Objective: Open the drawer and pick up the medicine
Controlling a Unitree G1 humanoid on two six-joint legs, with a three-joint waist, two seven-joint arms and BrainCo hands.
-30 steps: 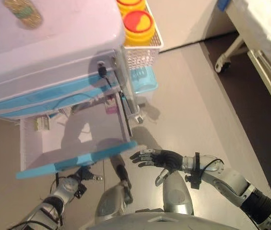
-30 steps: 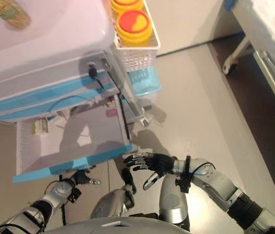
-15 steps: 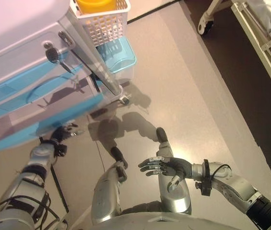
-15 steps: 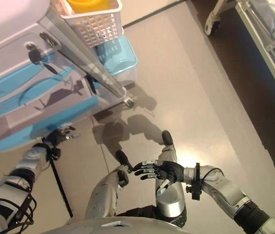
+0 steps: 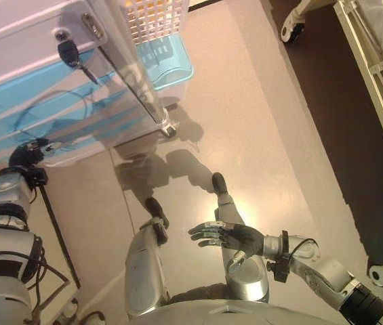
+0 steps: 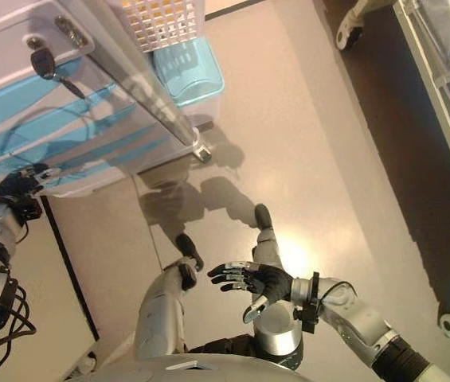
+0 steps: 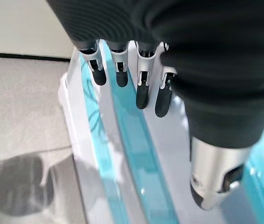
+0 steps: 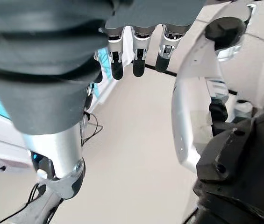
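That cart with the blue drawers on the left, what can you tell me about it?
The cart looks like pale plastic, with several light blue drawer fronts stacked down its front. All appear pushed in. A dark key sits in a lock near its upper corner, a metal bar runs down its side, and a white mesh basket and a blue bin hang there too. It stands on a beige floor. The left robot hand rests straight fingers against a drawer front.

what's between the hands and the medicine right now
The drawer front itself: every drawer of the cart looks shut, so no medicine shows. The left hand rests with straight fingers against a blue drawer front. The right hand hangs open over the floor, away from the cart.
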